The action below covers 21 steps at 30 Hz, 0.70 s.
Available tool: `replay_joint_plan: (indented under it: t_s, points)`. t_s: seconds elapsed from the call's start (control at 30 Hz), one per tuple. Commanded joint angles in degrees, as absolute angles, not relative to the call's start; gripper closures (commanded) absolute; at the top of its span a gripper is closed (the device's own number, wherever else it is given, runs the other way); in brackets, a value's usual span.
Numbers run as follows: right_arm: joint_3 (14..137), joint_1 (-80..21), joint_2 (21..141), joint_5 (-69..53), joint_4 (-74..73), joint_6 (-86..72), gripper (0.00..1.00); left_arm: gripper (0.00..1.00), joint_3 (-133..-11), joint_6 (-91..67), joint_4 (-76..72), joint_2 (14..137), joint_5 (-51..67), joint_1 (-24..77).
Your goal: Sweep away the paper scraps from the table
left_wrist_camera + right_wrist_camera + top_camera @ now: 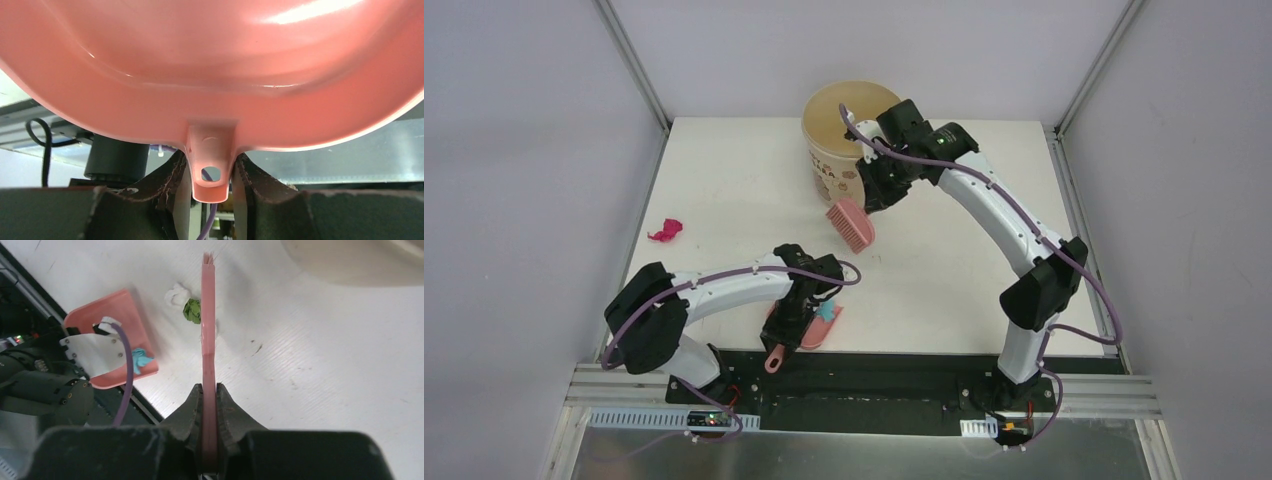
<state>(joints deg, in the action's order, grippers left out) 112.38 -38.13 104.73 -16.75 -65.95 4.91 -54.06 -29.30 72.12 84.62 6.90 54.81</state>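
Risk: R tool, clamped on brush, flicks green/white scraps past dustpan, pinched by handle in L tool; magenta scrap lies well apart.

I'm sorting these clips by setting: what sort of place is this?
Probably a robot test cell: a white table boxed in by plain grey walls, with the left arm and right arm bolted by a metal rail.

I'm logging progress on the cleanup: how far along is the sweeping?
Done: one blue scrap lies in the dustpan. In hand: the left gripper holds the dustpan's handle, and the right gripper holds the brush beside a white scrap and green scrap. Remaining: those two, plus a magenta scrap far off on the table.
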Motion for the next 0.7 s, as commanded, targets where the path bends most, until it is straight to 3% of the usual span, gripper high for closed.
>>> replay_joint_plan:
  t_s: [0.0,0.37,0.67]
  points:
    - [116.8,-38.7,107.2,-9.4,-62.2,9.6,1.0,1.0,-54.0,-30.5,75.8,85.4,11.3,55.3]
    - [113.6,-43.6,115.9,2.4,-54.0,16.6,1.0,1.0,-63.8,-29.4,74.2,102.1,9.9,55.0]
    - [119.5,-46.5,120.7,-18.2,-68.9,19.1,1.0,1.0,-66.3,-27.2,72.0,106.3,8.0,52.4]
